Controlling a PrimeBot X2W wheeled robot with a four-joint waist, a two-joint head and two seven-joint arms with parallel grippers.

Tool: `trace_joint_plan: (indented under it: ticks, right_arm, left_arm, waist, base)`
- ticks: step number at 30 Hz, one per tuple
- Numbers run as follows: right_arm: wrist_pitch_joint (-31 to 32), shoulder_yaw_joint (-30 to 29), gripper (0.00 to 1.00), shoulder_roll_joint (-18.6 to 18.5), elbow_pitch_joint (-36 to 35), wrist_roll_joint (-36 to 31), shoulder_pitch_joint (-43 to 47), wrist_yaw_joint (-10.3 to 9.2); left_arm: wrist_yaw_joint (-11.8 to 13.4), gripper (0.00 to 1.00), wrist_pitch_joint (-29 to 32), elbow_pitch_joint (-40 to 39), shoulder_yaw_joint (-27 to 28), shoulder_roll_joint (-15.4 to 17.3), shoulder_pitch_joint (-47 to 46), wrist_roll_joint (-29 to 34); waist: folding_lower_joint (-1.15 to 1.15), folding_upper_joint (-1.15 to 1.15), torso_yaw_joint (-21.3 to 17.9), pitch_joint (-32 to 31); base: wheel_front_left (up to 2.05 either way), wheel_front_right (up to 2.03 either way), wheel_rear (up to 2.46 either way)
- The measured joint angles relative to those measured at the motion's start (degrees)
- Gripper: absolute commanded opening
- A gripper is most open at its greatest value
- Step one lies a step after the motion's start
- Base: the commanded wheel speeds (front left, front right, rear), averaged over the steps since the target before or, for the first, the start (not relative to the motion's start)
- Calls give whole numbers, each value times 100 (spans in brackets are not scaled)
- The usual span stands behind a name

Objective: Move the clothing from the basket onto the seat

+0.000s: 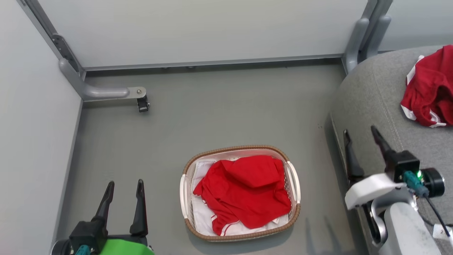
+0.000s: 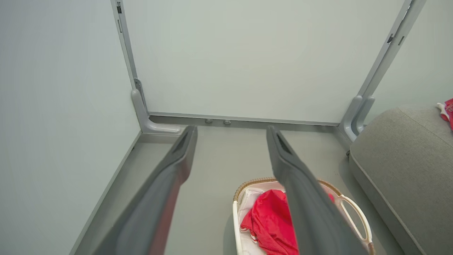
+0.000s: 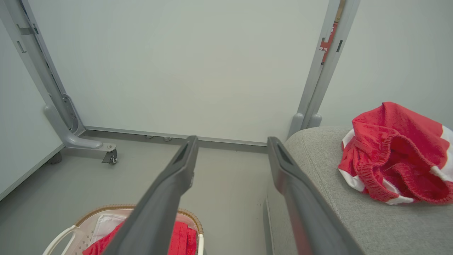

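Observation:
A red garment with white stripes (image 1: 247, 191) lies crumpled in the oval basket (image 1: 240, 148) on the grey floor, over a white liner sheet (image 1: 203, 216). A second red garment (image 1: 430, 88) rests on the grey seat (image 1: 368, 99) at the right; the right wrist view shows its elastic waistband (image 3: 396, 159). My left gripper (image 1: 125, 183) is open at the lower left, to the left of the basket, holding nothing. My right gripper (image 1: 361, 131) is open beside the seat's left edge, also holding nothing. The left wrist view shows the basket (image 2: 354, 209) low between and behind its fingers.
Pale partition walls (image 1: 198, 28) close in the far side and the left. A grey metal foot with a caster (image 1: 141, 101) juts onto the floor at the back left. Another grey post (image 1: 357, 39) stands by the seat's far corner.

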Motion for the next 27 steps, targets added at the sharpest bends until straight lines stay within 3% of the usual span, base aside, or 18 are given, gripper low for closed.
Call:
trace_joint_plan:
  ticks: [8,27]
  right_arm:
    - [0,361,100,7,142,519,316,0]
    - [0,702,100,8,385,661,342,0]
  left_arm:
    - [-118,100,0,9,276,-137,247,44]
    - [-253,100,0,181,403,-202,258,110]
  waist:
    - [0,0,-16,-264]
    - [0,0,-44,-387]
  base:
    - [0,0,0]
    - [0,0,0]
